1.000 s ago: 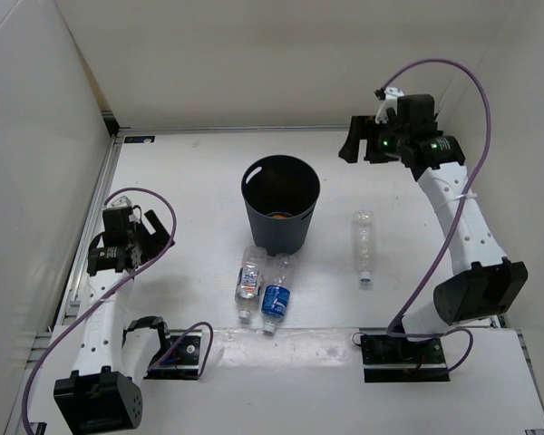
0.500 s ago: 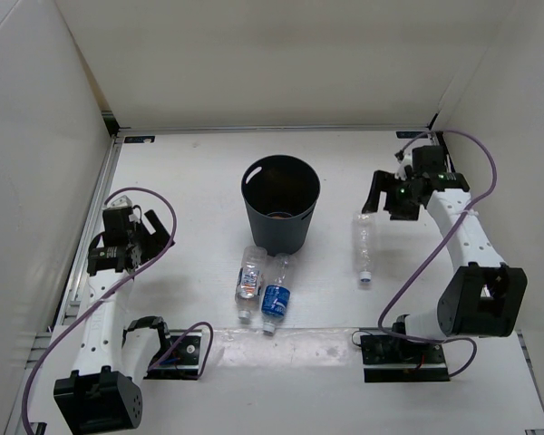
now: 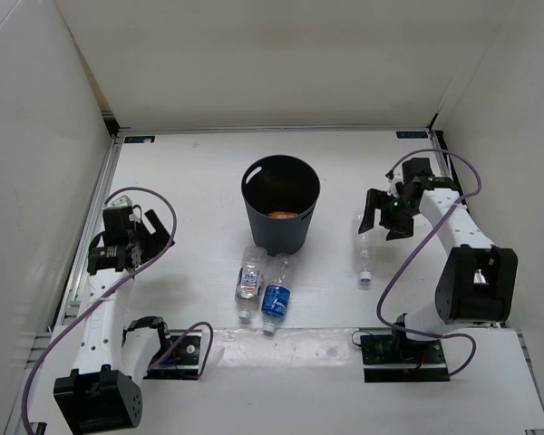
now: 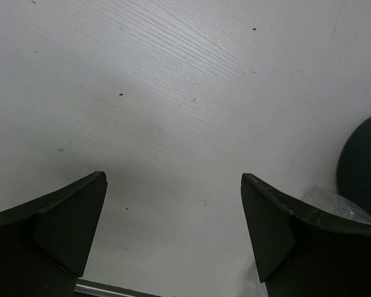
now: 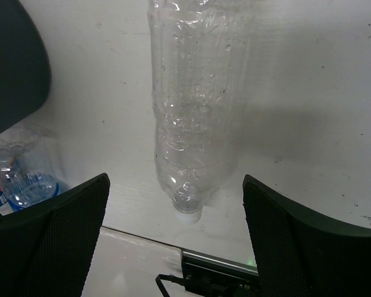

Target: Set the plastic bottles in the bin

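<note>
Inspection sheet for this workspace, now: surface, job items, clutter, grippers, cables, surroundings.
Surface: white table, a few small dark specks.
Job's things: bin upright at centre, orange bottle inside it; clear unlabelled bottle lying to the bin's right; white-blue label bottle and blue label bottle lying side by side in front of the bin.
Clutter: nothing seen.
Grippers: left gripper open over bare table; right gripper open over the clear unlabelled bottle, not gripping it.
Cables: purple cables loop along both arms, clear of the bottles.
Surroundings: white walls on three sides.
</note>
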Robot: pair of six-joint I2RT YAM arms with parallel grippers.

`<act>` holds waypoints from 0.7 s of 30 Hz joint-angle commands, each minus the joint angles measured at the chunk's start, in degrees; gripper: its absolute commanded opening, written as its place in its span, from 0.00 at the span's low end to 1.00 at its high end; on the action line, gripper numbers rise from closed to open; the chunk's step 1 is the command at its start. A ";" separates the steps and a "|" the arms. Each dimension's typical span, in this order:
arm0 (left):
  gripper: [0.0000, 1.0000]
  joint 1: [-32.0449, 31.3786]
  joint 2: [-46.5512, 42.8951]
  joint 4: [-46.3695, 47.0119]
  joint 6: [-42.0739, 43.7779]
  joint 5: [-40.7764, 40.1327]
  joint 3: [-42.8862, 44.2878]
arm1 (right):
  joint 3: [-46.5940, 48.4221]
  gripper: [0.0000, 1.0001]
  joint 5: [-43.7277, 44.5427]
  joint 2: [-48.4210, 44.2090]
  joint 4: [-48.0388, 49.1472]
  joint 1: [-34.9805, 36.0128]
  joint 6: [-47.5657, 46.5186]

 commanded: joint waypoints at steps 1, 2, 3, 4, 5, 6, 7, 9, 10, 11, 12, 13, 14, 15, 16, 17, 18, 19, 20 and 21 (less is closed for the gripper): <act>1.00 0.09 -0.30 0.92 -0.05 -0.67 0.56 | -0.04 0.89 -0.02 1.03 -0.84 0.62 -1.42; 1.00 -0.17 -0.21 0.83 -0.05 -0.76 0.65 | 0.30 0.88 -0.02 1.64 -0.92 0.89 -1.60; 1.00 0.09 -0.21 0.83 -0.05 -0.85 0.65 | 0.39 0.88 -0.19 1.90 -0.92 1.33 -1.51; 1.00 0.01 -0.21 0.66 -0.05 -0.76 0.65 | 0.39 0.88 -0.20 2.08 -1.01 1.86 -1.51; 1.00 0.09 -0.04 0.65 -0.05 -0.85 0.74 | 0.39 0.88 -0.28 2.78 -1.01 2.47 -1.51; 1.00 0.01 -0.04 0.65 -0.05 -0.76 0.82 | 0.39 0.88 -0.11 3.13 -0.93 2.65 -1.51; 1.00 -0.08 0.31 0.57 0.13 -0.85 0.74 | 0.57 0.88 -0.11 3.31 -0.92 3.00 -1.51; 1.00 0.09 0.49 0.30 0.04 -0.85 1.00 | 0.74 0.86 0.33 4.45 -1.10 3.09 -1.60; 1.00 0.01 0.67 0.30 0.04 -0.76 0.91 | 0.92 0.86 0.42 4.72 -1.27 3.27 -1.86; 1.00 -0.08 0.75 0.56 0.04 -0.76 0.91 | 1.10 0.86 0.42 5.42 -1.28 3.09 -1.86; 1.00 -0.08 0.84 0.39 0.04 -0.85 0.91 | 1.45 0.86 0.51 6.38 -1.45 2.92 -1.69; 1.00 0.09 1.02 0.30 0.04 -0.76 1.00 | 1.45 0.86 0.77 6.74 -1.63 2.92 -1.86; 1.00 0.09 1.11 0.30 0.04 -0.76 1.00 | 2.15 0.85 1.03 7.70 -1.80 2.74 -1.95; 1.00 -0.08 1.28 0.30 0.21 -0.76 1.00 | 2.41 0.85 1.21 8.58 -1.89 2.74 -2.04; 1.00 0.01 1.54 0.22 0.04 -1.02 1.09 | 2.94 0.85 1.12 9.63 -2.15 2.65 -2.73; 1.00 -0.08 1.72 0.13 0.04 -1.03 1.26 | 3.20 0.85 1.12 10.08 -2.24 2.56 -2.74; 1.00 -0.08 1.90 0.04 0.13 -1.11 1.26 | 4.43 0.85 1.12 11.04 -2.50 2.82 -2.83; 1.00 0.01 1.99 0.04 0.13 -1.20 1.26 | 4.79 0.85 1.03 12.18 -2.68 2.83 -2.92; 1.00 -0.08 2.25 -0.05 0.13 -1.20 1.26 | 5.66 0.85 1.03 12.54 -2.86 2.91 -3.09; 1.00 0.01 2.42 -0.22 0.22 -1.46 1.35 | 6.45 0.85 0.95 13.67 -2.95 3.00 -3.09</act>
